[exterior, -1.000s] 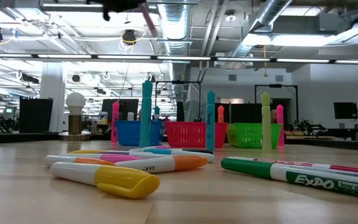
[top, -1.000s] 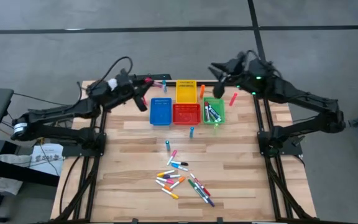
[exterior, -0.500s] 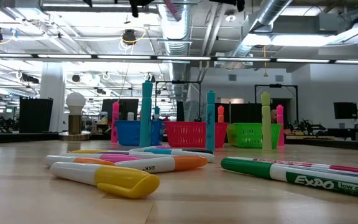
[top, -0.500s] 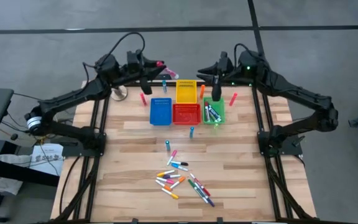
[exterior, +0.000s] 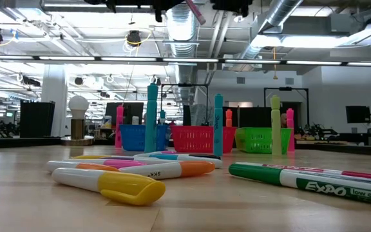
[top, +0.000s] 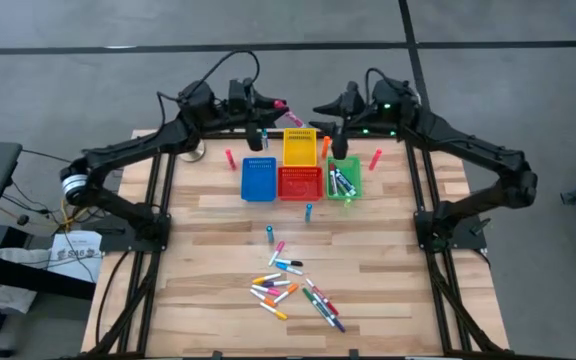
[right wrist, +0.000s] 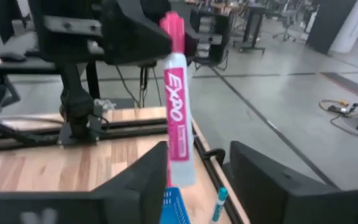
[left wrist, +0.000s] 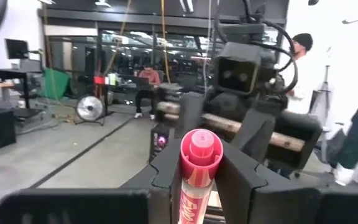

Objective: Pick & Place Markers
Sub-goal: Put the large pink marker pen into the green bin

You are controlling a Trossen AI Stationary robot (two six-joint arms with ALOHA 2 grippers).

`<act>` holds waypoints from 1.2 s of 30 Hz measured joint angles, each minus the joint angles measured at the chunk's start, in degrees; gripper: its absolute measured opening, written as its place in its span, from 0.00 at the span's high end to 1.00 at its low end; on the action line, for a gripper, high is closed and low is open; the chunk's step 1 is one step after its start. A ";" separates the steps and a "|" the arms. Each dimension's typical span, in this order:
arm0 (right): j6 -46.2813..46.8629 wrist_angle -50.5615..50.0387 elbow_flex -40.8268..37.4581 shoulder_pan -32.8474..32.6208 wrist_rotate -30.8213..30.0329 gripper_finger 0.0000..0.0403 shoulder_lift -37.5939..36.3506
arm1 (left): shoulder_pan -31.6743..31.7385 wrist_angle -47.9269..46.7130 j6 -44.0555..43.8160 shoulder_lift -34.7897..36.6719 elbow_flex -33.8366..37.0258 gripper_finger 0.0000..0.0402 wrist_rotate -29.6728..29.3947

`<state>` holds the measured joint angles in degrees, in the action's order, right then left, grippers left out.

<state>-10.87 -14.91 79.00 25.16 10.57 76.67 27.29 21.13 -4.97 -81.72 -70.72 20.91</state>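
Observation:
High above the table's far edge, my left gripper (top: 266, 106) is shut on a pink marker (top: 288, 112) with a white barrel. My right gripper (top: 326, 112) faces it from the right. It is open, with its fingers (right wrist: 148, 180) just short of the marker's free end (right wrist: 182, 174). Several markers (top: 293, 290) lie heaped on the near half of the table. Single ones stand upright (top: 308, 212), (top: 270, 233), (top: 376, 158). More lie in the green bin (top: 344, 180). My left gripper pinches the pink marker's cap (left wrist: 188, 205) between its two fingers, which lie across it. They reach roughly level toward the table's right. The marker's white end (left wrist: 201, 149) sticks out past the fingertips toward my right gripper. It is lifted clear, far above the table.
Blue (top: 259, 178), red (top: 300, 183) and green bins stand in a row at the far middle, with a yellow bin (top: 300, 147) behind the red one. Another upright marker (top: 230, 158) stands left of the blue bin. Bare wood lies left and right of the heap.
My left gripper has gone up and toward the table's right with the pink marker, turning to face my right gripper. My right gripper has come from above the green bin toward the left, until its fingers are just short of the marker's free end.

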 joint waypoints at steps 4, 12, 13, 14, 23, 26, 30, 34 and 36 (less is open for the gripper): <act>-1.57 0.82 0.29 -0.44 0.04 0.46 2.41 | -0.93 0.82 0.15 -0.54 -0.07 0.81 0.11; -1.80 0.52 3.70 -2.51 0.13 0.38 7.37 | -1.56 0.89 0.17 -0.54 -0.07 0.81 0.05; -2.33 0.58 4.12 -2.81 0.15 0.38 7.95 | -1.86 0.87 0.17 -0.54 -0.07 0.81 0.02; -3.00 0.48 4.45 -3.17 0.13 0.38 8.41 | -2.07 0.89 0.17 -0.54 -0.03 0.81 -0.16; -4.36 3.19 5.81 -4.96 -0.39 0.39 8.50 | -3.52 0.80 0.19 -0.54 0.11 0.81 -0.14; -4.18 3.55 5.88 -4.91 -2.19 0.44 8.26 | -3.52 0.80 0.19 -0.54 0.13 0.81 -0.35; -4.16 2.76 5.84 -4.94 -2.91 0.61 8.38 | -3.53 0.85 0.25 -0.54 0.13 0.81 -0.52; -4.06 2.88 5.84 -5.33 -3.02 0.85 8.38 | -3.52 0.83 0.46 -0.54 0.15 0.81 -0.39; -4.04 2.95 5.84 -5.31 -2.84 0.88 8.38 | -3.52 0.93 1.64 -0.54 0.17 0.81 -0.50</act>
<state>-14.91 -11.96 84.84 19.86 7.73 85.06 23.77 22.06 -3.33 -82.26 -70.54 20.40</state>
